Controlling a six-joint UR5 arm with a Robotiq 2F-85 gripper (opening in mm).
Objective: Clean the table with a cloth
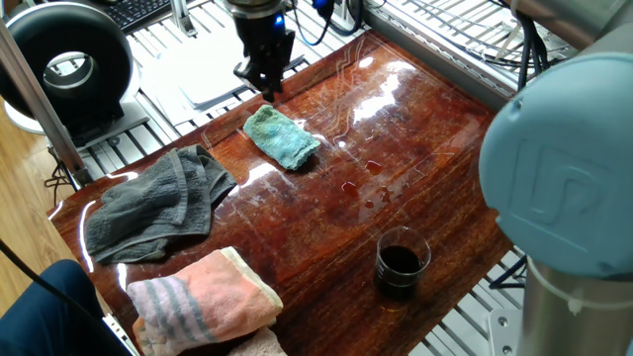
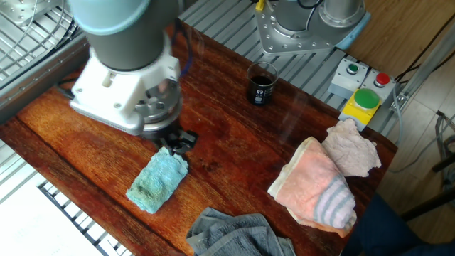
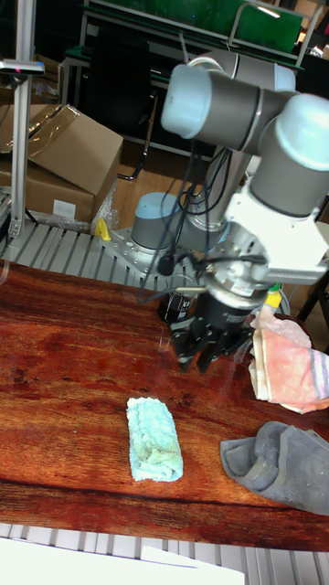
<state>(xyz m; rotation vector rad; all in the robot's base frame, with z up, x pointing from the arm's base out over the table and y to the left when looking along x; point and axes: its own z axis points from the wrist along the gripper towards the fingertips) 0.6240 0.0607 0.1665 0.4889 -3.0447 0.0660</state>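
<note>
The teal-green cloth point(image 1: 284, 138) point(image 2: 158, 181) point(image 3: 153, 440) lies folded and flat on the glossy reddish-brown table point(image 1: 435, 148) point(image 2: 85, 135) point(image 3: 64, 347). My gripper point(image 1: 266, 85) point(image 2: 178, 140) point(image 3: 209, 351) hangs just beyond the cloth's far end, above the table and off the cloth. Its fingers point down, drawn together, with nothing between them. Small wet spots point(image 1: 349, 185) glisten on the wood to the right of the cloth.
A dark grey towel point(image 1: 158, 203) point(image 2: 238, 233) point(image 3: 279, 462) and a pink striped towel point(image 1: 203, 297) point(image 2: 316, 188) point(image 3: 292, 366) lie near one table end. A glass of dark liquid point(image 1: 401, 262) point(image 2: 261, 84) stands near the opposite edge. A white board point(image 1: 213, 74) lies beyond the table.
</note>
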